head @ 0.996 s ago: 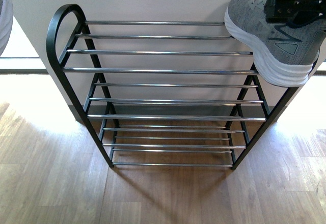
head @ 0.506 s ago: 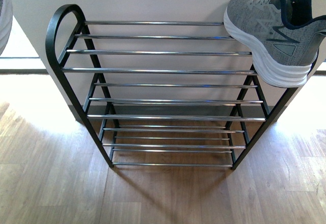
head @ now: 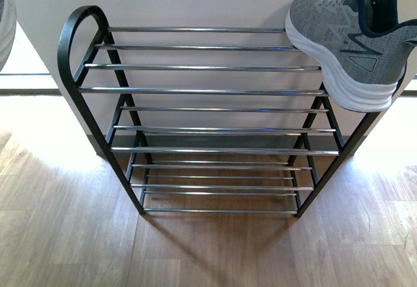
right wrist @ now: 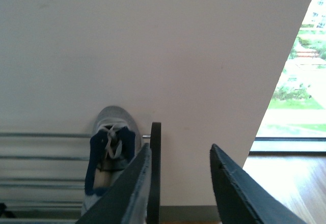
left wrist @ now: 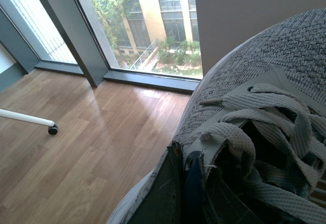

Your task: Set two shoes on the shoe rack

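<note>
The placed shoe [head: 339, 45] sits on the top tier of the shoe rack [head: 208, 91] at its right end (toe to the wall), the right claw [right wrist: 181, 150] partly open and empty, the left claw [left wrist: 178, 186] gripping the other shoe [left wrist: 285, 66].

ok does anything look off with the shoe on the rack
Yes: the shoe on the shoe rack's top tier lies askew at the right end, its heel hanging past the front bar. The other shoe is off the rack, in the left gripper.

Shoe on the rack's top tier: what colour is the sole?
The shoe has a white sole; the front view shows it best.
</note>
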{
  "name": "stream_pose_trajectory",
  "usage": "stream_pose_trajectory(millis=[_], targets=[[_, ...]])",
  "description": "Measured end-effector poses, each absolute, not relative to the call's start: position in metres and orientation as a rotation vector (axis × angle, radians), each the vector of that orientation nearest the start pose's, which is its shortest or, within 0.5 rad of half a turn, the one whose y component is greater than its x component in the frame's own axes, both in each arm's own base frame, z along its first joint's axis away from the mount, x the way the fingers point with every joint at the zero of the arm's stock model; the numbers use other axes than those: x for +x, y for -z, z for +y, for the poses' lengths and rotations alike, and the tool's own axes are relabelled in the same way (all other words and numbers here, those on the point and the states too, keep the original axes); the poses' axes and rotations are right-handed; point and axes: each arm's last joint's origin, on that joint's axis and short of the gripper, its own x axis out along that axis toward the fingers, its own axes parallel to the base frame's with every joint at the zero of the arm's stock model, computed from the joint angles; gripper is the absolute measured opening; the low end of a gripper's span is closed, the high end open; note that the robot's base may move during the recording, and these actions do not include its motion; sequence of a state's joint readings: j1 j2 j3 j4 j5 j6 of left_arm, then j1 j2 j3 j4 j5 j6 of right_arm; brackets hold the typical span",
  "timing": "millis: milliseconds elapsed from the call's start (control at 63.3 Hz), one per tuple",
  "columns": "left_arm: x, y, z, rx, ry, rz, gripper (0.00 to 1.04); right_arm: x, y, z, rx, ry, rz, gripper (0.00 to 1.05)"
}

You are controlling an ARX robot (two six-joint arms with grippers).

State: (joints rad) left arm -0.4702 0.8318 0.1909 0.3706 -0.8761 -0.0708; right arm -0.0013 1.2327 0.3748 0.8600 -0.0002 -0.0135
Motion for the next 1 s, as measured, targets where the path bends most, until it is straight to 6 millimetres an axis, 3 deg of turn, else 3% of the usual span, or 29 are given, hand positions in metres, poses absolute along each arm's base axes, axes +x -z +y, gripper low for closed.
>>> stream_pose_trajectory(millis=[111,174,616,853,996], targets=[[0.151,-0.177,-0.052,0.100,-0.410,0.198,0.02,0.214,-0.194,0.000,-0.012,0.000,0.014,0.09],[0.151,-0.177,-0.052,0.100,-0.410,0.198,0.02,0.206,-0.191,0.000,-0.014,0.000,0.012,0.02],[0.151,-0.177,-0.052,0.100,-0.410,0.198,0.02,0.160,-0.175,0.000,-0.008,0.000,0.012,0.01],[0.151,-0.177,-0.052,0.100,-0.410,0.198,0.02,0.146,-0.164,0.000,-0.008,0.000,0.011,0.01],[0.151,-0.177,-0.052,0.100,-0.410,0.198,0.02,0.139,-0.168,0.000,-0.008,0.000,-0.003,0.01]])
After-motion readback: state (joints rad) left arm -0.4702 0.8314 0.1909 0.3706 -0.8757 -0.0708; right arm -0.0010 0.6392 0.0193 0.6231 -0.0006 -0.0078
